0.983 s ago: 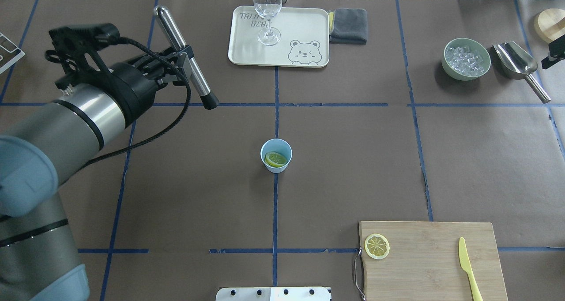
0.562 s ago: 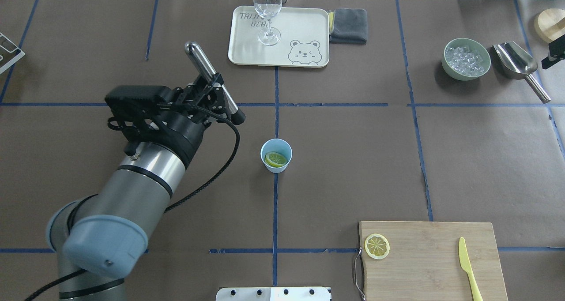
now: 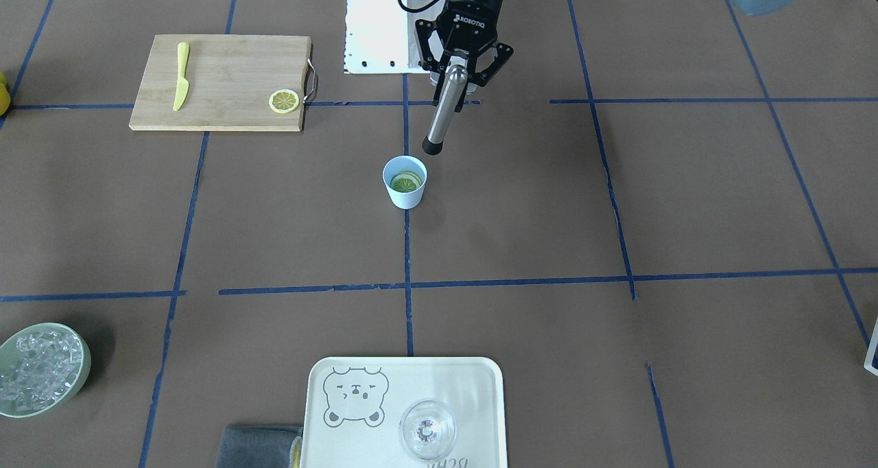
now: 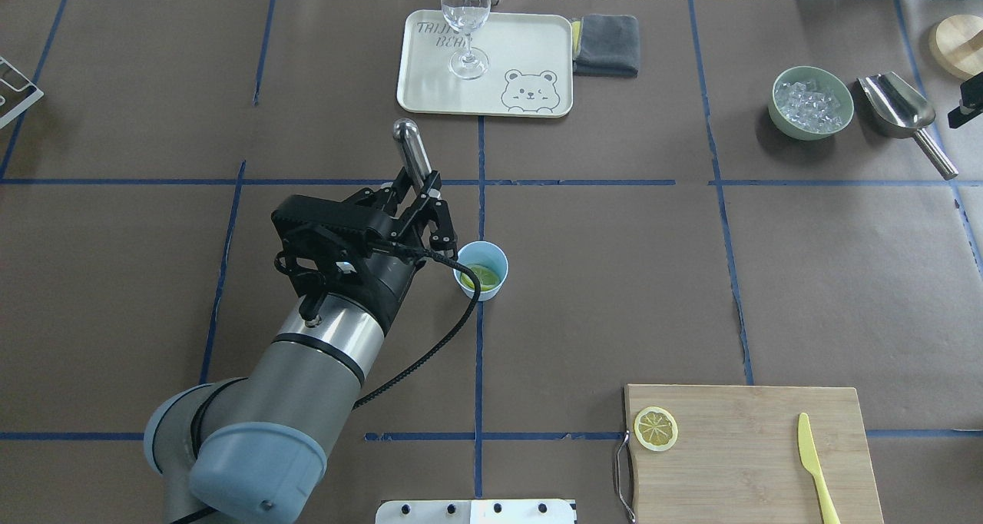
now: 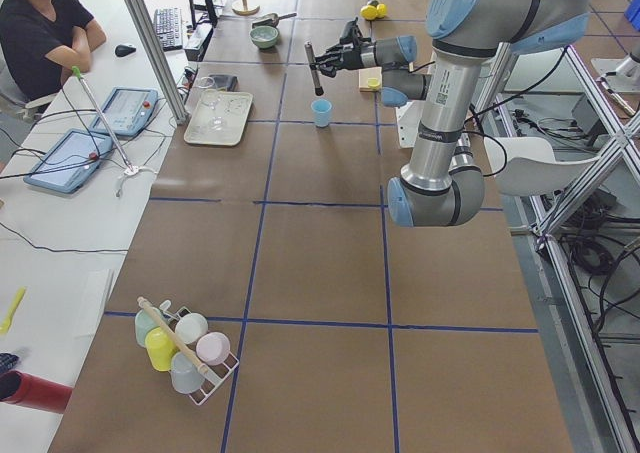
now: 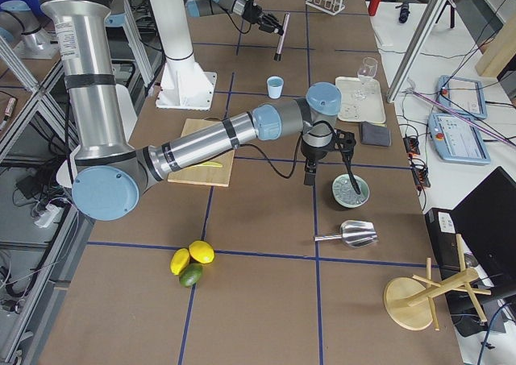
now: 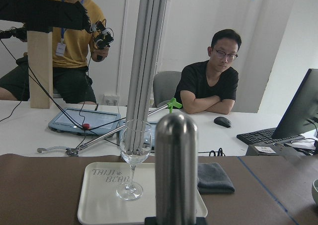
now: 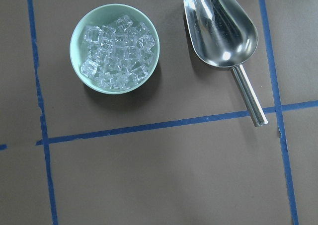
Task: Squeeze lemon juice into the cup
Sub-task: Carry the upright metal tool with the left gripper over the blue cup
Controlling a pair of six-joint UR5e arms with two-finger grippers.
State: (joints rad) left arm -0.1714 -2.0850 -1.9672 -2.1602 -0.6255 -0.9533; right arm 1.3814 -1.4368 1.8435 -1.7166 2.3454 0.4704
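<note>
**A:** What's nearest the robot?

**B:** The cutting board at the near right. It carries a spare slice and the yellow knife.

**A:** And the lemon?

**B:** The lemon lies flat inside the cup at the table's centre. It looks thin, soft and wet, so I'd expect it to slide rather than crush.

**A:** Where would you take hold?

**B:** I wouldn't grip it. I'd press its cut face squarely. The cup looks light and tippy, and nothing steadies it, so I'd hold its outer wall.

**A:** And the arms?

**B:** The left gripper has its fingers clamped on a steel muddler. The black tip hangs just beside the rim, not inside. The right gripper is over the ice bowl at the far right, and it's wide open.

**A:** Farthest?

**B:** The tray with the glass.
</note>
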